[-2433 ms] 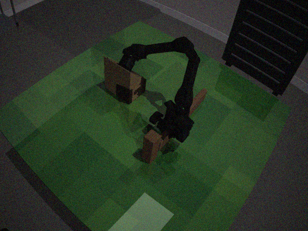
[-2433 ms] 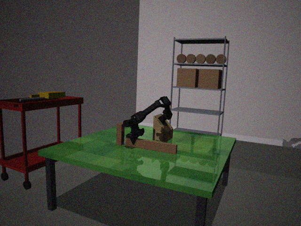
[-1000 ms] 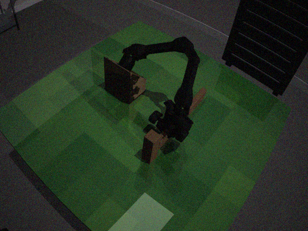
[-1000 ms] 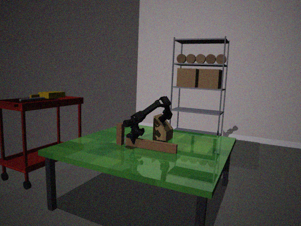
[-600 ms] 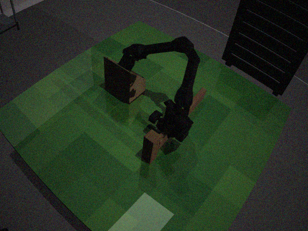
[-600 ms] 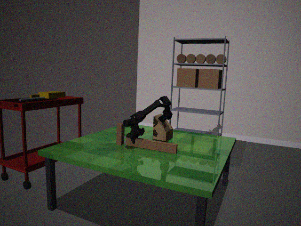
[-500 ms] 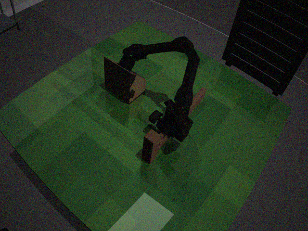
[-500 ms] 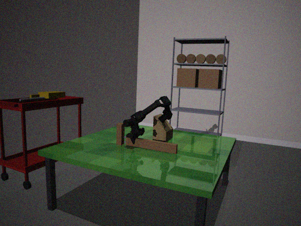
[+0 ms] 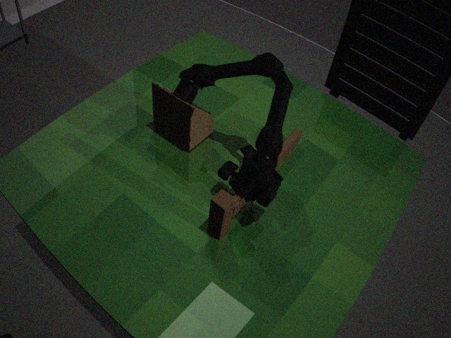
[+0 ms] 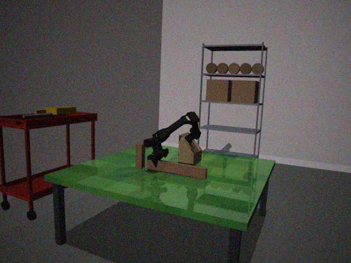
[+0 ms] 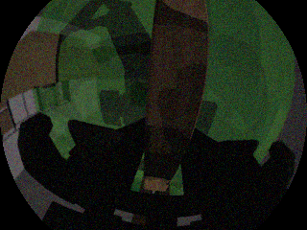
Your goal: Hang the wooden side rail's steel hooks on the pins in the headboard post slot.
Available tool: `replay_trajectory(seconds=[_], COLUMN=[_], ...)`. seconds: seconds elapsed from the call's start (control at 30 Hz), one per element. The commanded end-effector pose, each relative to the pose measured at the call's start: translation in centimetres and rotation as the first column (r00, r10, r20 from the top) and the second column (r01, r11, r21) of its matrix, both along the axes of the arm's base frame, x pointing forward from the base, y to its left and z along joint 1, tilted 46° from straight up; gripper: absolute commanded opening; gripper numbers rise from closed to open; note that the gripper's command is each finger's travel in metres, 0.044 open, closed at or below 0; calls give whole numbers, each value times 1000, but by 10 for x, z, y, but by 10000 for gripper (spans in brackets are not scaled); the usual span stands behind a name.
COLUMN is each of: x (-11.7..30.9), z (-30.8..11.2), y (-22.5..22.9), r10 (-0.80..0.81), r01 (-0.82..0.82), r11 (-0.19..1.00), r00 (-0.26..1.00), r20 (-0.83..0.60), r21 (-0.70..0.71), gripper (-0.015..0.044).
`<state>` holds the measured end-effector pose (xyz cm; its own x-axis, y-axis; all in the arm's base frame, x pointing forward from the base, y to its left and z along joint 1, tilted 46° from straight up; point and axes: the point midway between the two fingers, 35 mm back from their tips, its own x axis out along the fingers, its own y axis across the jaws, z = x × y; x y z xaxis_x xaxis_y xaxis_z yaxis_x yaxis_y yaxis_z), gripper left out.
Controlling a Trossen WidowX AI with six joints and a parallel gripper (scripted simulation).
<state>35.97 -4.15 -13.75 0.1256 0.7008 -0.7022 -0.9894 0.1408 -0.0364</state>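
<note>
The headboard post [image 9: 216,218] [image 10: 139,155] stands upright on the table. The wooden side rail [image 9: 290,145] [image 10: 181,169] [image 11: 178,72] stands on its long edge, its near end close to the post. The exterior view shows a narrow gap between them. Its far end rests on the table. My gripper [image 9: 251,189] [image 10: 153,163] [image 11: 164,121] points down and is shut on the rail near its post end, with fingers on either side. The hooks, pins and slot cannot be made out in the dim views, so whether the hooks touch the pins is unclear.
A wooden block-shaped stand [image 9: 170,120] [image 10: 187,153] is beside the arm's base end, behind the rail in the exterior view. The arm arches above the green table [image 9: 120,232] [image 10: 113,181]. A red cart [image 10: 64,119] and a shelf rack [image 10: 232,129] stand off the table.
</note>
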Motion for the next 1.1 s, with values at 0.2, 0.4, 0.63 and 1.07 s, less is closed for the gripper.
replay_trajectory(seconds=[0.2,0.4,0.63,1.07], x=[3,3,3,2], z=[7,7,8,10], y=[-7,-8,-9,-10], r10=[-4,-4,-4,-4], r01=[4,4,4,4], r11=[1000,1000,1000,1000], r00=[1000,1000,1000,1000], r20=[21,21,21,21], r21=[-7,-7,-7,-7], gripper=[0,0,0,0])
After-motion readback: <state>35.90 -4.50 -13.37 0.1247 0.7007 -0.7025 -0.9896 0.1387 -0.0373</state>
